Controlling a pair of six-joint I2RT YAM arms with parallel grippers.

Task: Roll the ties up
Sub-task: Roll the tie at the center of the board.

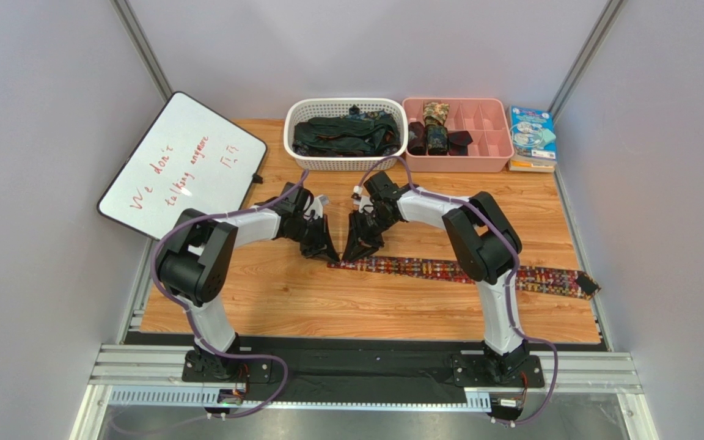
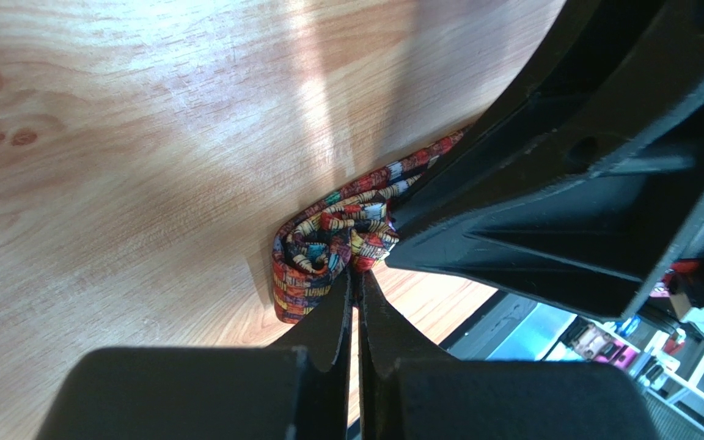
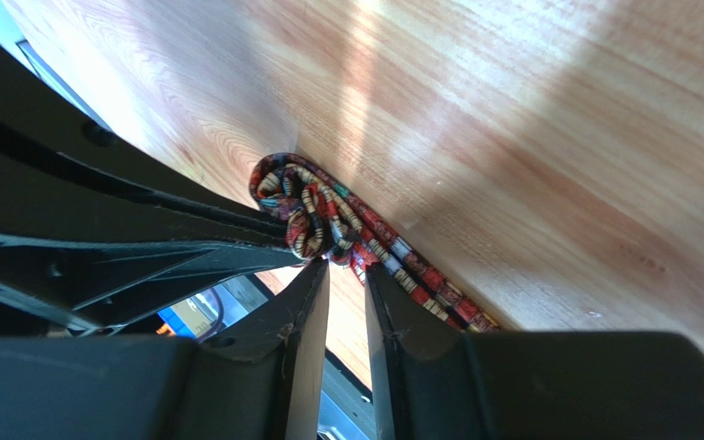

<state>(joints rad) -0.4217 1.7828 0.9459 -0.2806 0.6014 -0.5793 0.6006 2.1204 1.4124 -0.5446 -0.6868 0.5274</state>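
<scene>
- Step in hand: starting the roll on the patterned tie [image 1: 457, 270]. Both grippers are working its left end, where a first small curl is forming. Judged early in the task, since almost all of the tie's length is lying flat.
- The tie is lying flat on the wooden table [image 1: 282, 298], running from mid-table off to the right, with its far tip close to the right edge.
- The left gripper [image 1: 326, 246] and the right gripper [image 1: 362, 243] are standing tip to tip, just beside each other over the curled end.
- Left wrist view: the left fingers [image 2: 328, 330] are clenching nearly together, with only a sliver of gap. Their tips are touching the curl's near side. Cannot tell if any fabric is pinched between them.
- Right wrist view: the right fingers [image 3: 305, 312] are sitting narrowly apart and are opening, holding nothing, where the strip is leaving the curl. The loop itself is sitting just beyond the tips.
- Next move is calling for turning the curl over along the strip to the right while keeping it tight. The risk is the loose loop springing open.
- Dark ties are waiting in the white basket [image 1: 346, 166] at the far side. Rolled ones are sitting in the pink tray [image 1: 457, 168] beside it.
</scene>
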